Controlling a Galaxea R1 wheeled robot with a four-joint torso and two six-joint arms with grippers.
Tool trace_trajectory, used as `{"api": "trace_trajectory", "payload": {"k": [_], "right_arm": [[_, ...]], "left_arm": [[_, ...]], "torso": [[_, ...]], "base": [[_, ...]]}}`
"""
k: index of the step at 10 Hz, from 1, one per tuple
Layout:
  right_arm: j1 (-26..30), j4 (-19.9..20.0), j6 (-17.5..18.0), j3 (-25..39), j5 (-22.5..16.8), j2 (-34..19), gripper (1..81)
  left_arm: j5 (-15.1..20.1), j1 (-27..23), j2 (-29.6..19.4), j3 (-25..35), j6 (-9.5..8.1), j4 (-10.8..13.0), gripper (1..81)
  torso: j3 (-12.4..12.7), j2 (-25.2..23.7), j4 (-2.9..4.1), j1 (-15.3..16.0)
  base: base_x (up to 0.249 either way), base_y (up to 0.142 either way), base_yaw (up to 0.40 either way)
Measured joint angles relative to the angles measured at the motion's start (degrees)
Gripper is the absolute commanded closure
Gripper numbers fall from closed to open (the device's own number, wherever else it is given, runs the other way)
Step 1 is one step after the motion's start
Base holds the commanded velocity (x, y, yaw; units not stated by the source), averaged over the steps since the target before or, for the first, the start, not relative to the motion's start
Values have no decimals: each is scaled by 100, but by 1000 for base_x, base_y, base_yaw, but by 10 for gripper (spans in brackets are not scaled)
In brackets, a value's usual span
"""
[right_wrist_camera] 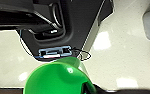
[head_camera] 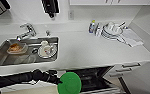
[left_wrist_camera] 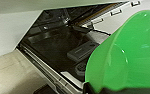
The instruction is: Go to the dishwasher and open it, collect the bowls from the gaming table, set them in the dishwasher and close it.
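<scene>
Head view: dishwasher point(head_camera: 92, 78) under front edge of worktop point(head_camera: 91, 50), door point(head_camera: 101, 88) dropped open, dark inside on show. So step 1 (go + open) looks done. One lime green bowl point(head_camera: 69, 83) carried by left gripper point(head_camera: 58, 80), hanging over the open door, near its left end. At least one collect trip made, judging by that. Not yet set down in a rack; can't tell if other bowls already loaded, interior too dark. Left to do, prob.: place this bowl and the one in right gripper, any further bowls, then close door. Gaming table not part of this scene.

Left wrist view: bowl point(left_wrist_camera: 126, 55) large + close, tilted, gripped at its rim at the near edge; below it the inner door panel point(left_wrist_camera: 66, 50) w/ detergent compartment point(left_wrist_camera: 82, 51). Left gripper closed onto the bowl rim, as far as can be made out; fingers themselves mostly hidden by the bowl.

Right wrist view: another green bowl point(right_wrist_camera: 57, 78), over pale floor point(right_wrist_camera: 116, 50). Dark fingertip of right gripper shows at the rim; judged to be holding the bowl.

Elsewhere on worktop: sink point(head_camera: 26, 51) at left w/ dishes inside, tap point(head_camera: 27, 31) behind, stacked white plates point(head_camera: 111, 31) toward back right corner. None of these part of the job.
</scene>
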Motion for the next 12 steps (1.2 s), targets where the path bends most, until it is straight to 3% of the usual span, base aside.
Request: {"api": "trace_trajectory", "payload": {"k": [3,7,8,10,12], "right_arm": [[5,0,0,0,20,27,811],[33,2,0,-1,24,33,811],[33,2,0,0,27,46,811],[33,0,0,0,22,79,811],[46,0,2,0,38,74,811]], "left_arm": [[516,-162,973,-276,-488,199,811],[1141,-212,1948,-449,-1526,1139,811],[1206,-221,2114,-468,-1794,1304,10],[1243,-341,2205,-473,-1959,1430,10],[1276,-356,2046,-477,-1979,1502,10]], "torso": [[-2,5,0,2],[-4,5,0,4],[-4,5,0,4],[-6,5,0,4],[-6,5,0,4]], "base": [[0,0,0],[0,0,0],[0,0,0],[0,0,0],[0,0,0]]}}
